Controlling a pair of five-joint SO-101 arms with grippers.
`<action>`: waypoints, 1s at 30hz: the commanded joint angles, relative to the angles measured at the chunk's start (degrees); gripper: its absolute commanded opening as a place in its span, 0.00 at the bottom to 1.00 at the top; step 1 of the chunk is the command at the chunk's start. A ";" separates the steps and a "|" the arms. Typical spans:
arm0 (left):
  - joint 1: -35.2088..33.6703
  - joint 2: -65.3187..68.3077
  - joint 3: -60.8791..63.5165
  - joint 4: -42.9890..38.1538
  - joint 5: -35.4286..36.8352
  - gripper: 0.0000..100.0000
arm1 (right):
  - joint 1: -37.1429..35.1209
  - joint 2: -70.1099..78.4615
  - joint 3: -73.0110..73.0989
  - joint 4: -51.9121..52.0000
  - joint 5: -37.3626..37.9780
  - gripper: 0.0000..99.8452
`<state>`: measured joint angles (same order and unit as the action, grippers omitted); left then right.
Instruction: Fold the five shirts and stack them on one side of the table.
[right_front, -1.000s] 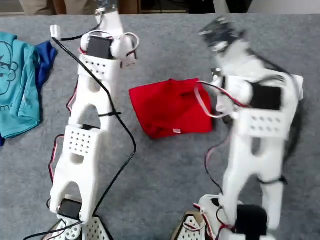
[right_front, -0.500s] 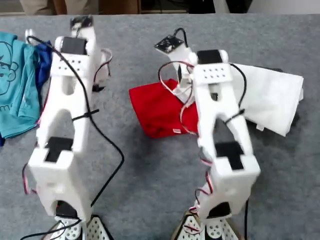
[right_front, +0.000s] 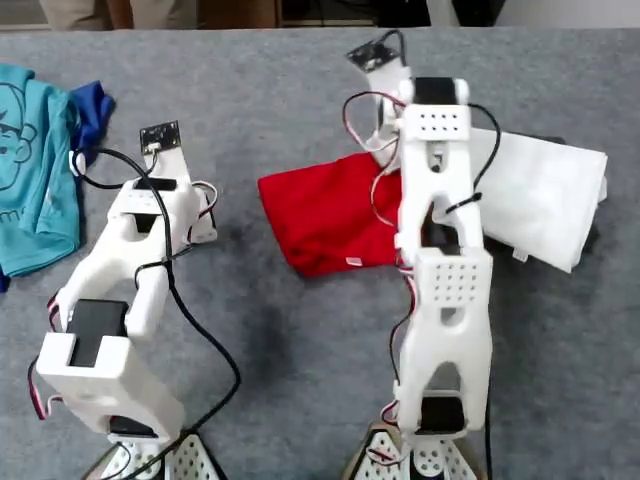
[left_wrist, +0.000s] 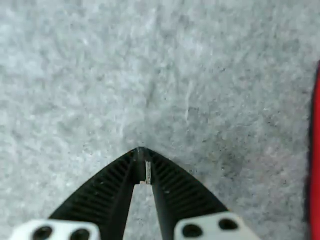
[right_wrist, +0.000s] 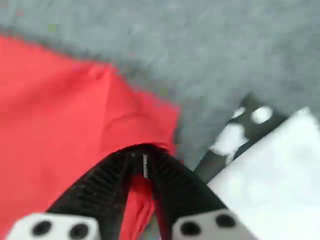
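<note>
Right gripper (right_wrist: 144, 154), jaws closed, tips over red shirt (right_wrist: 60, 110) edge, white shirt (right_wrist: 280, 175) just beside; left gripper (left_wrist: 141, 154) closed above table (left_wrist: 150, 60).

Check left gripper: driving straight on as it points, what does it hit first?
The left gripper would meet the bare grey table first; how near is hard to judge. The red shirt lies off to one side, out of that line.

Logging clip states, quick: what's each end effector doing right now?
Left end effector: closed, empty, over table.
Right end effector: closed above red shirt; pinch unclear.
</note>
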<state>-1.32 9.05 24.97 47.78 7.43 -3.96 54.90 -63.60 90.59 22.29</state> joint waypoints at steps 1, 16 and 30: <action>-0.26 -2.95 -0.09 -0.79 -0.09 0.02 | 1.36 4.00 -15.16 -0.09 -0.44 0.00; -0.26 -2.95 -0.09 -0.79 -0.18 0.02 | -0.75 -7.25 -23.16 12.13 -0.53 0.00; -0.62 -2.95 -0.18 -0.88 -0.18 0.02 | -16.31 -47.52 53.14 -2.55 0.88 0.00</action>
<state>-1.32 9.05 25.14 47.52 7.43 -17.93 14.90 -22.73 93.49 22.29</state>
